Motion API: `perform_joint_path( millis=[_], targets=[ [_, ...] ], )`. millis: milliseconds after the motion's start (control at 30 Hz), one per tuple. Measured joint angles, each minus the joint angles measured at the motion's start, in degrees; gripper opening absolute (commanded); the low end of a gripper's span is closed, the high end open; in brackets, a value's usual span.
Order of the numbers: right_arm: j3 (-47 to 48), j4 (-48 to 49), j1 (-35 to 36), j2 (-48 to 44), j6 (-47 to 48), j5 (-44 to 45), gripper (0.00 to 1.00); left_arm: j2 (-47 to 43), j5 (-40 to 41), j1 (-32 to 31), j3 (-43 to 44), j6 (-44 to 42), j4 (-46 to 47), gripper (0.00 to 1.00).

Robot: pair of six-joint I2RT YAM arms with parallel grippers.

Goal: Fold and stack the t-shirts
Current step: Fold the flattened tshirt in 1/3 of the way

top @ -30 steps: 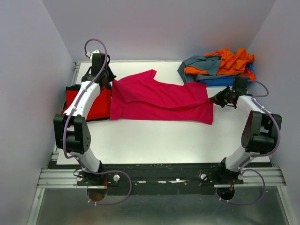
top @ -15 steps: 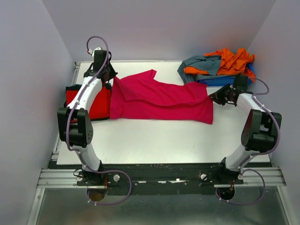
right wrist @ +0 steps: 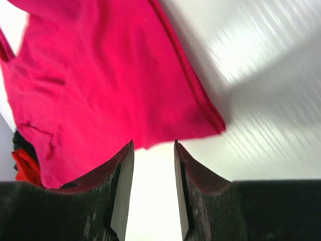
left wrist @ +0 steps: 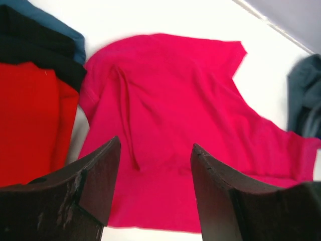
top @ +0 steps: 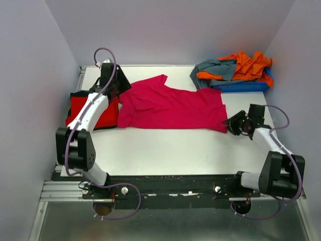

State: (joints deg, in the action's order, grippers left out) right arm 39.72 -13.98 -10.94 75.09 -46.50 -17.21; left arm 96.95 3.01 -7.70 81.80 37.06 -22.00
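While the magenta-pink t-shirt lies spread across the middle of the table, nothing is held. The left gripper is parted and empty near the shirt's far-left edge, and the right gripper is parted and empty just beside its near-right corner. For a clean fold, both ends should be pinched through all layers and lifted evenly. Edges should be matched before stacking on the red t-shirt at left.
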Motion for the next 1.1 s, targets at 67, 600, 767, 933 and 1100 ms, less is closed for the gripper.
perform_joint_path(
  millis=[67, 600, 767, 933, 1100],
  targets=[
    [-3.89, 0.44, 0.00, -2.54, -0.02, 0.00, 0.47, -6.10, 0.11, -1.53, -5.77, 0.83, 1.40, 0.66],
    [-7.58, 3.91, 0.00, 3.61, -4.74, 4.24, 0.34, -37.57, 2.91, -4.26, -37.33, 7.80, 7.21, 0.67],
    [-6.29, 3.72, 0.00, 5.20, -5.62, 7.87, 0.01, -42.47, 4.09, -4.26, -43.28, 9.22, 8.44, 0.67],
    [-5.40, 1.40, -0.09, 2.95, -6.01, 12.70, 0.00, -43.04, 5.11, -4.26, -46.82, 9.60, 9.38, 0.66],
    [-5.40, -1.66, -0.42, -4.39, -5.99, 18.69, 0.01, -42.07, 5.18, -4.26, -48.74, 10.08, 9.97, 0.61]
  ],
)
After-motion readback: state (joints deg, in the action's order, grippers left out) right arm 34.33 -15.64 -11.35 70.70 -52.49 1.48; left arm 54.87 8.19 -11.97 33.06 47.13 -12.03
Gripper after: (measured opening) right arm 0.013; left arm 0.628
